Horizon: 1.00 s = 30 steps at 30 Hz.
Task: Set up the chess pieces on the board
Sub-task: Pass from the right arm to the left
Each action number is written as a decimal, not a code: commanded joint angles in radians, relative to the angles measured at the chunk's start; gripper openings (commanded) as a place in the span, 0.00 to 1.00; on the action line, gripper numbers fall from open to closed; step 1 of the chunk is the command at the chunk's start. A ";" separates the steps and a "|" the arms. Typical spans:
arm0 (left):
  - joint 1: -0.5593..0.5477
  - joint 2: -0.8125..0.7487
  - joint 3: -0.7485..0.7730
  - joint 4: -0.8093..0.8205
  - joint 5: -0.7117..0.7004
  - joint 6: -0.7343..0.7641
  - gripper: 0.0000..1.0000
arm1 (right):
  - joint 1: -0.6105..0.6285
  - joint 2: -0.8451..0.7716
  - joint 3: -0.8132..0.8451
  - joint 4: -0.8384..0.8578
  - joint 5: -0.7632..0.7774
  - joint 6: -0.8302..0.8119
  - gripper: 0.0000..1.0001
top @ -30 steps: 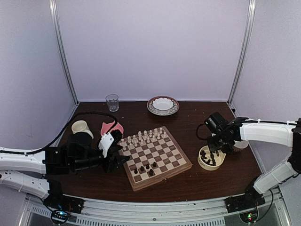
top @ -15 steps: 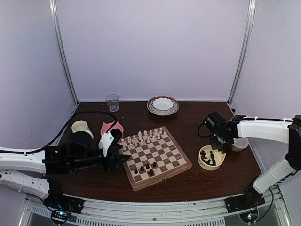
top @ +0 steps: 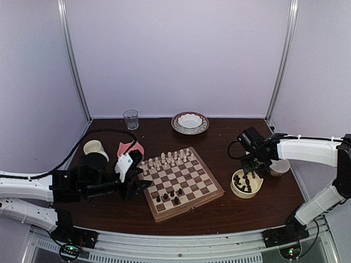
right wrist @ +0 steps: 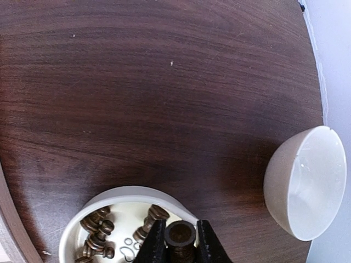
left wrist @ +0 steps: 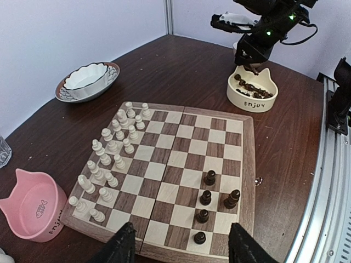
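Chess piece [right wrist: 180, 236] — dark, round-based turned wood — pinched in right gripper [right wrist: 180, 228]; left gripper [left wrist: 182, 233] agape.

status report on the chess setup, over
Right pincer shut on a dark chess piece over the bowl. Left pincer open, empty, at board edge. Five dark pieces on board. Nothing blocking.

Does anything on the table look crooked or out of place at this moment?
Yes. The chessboard lies turned at an angle to the front edge of the table. The five dark chess pieces on it stand in straight rows like the white pieces. Nothing looks spilled or broken.
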 commanded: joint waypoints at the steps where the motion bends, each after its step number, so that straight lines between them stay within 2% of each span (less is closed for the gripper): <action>1: 0.003 -0.010 0.027 0.033 0.008 -0.004 0.58 | -0.007 -0.028 -0.007 0.045 -0.076 -0.030 0.06; 9: 0.003 -0.020 0.027 0.029 0.007 -0.005 0.58 | -0.024 -0.002 0.021 0.008 0.004 0.005 0.05; 12: 0.003 -0.016 0.026 0.030 0.004 -0.006 0.59 | -0.024 -0.030 0.016 0.046 -0.113 -0.037 0.05; 18: 0.004 0.016 0.032 0.040 0.020 -0.004 0.59 | -0.015 -0.131 -0.042 0.206 -0.511 -0.068 0.08; 21: 0.003 0.063 0.049 0.040 0.056 -0.002 0.59 | 0.056 -0.173 -0.054 0.295 -0.591 -0.033 0.09; 26: 0.002 0.101 0.053 0.063 0.087 -0.005 0.58 | 0.237 -0.191 -0.046 0.423 -0.591 0.044 0.08; 30: 0.004 0.100 0.045 0.089 0.151 -0.011 0.59 | 0.354 -0.169 -0.078 0.618 -0.574 0.133 0.07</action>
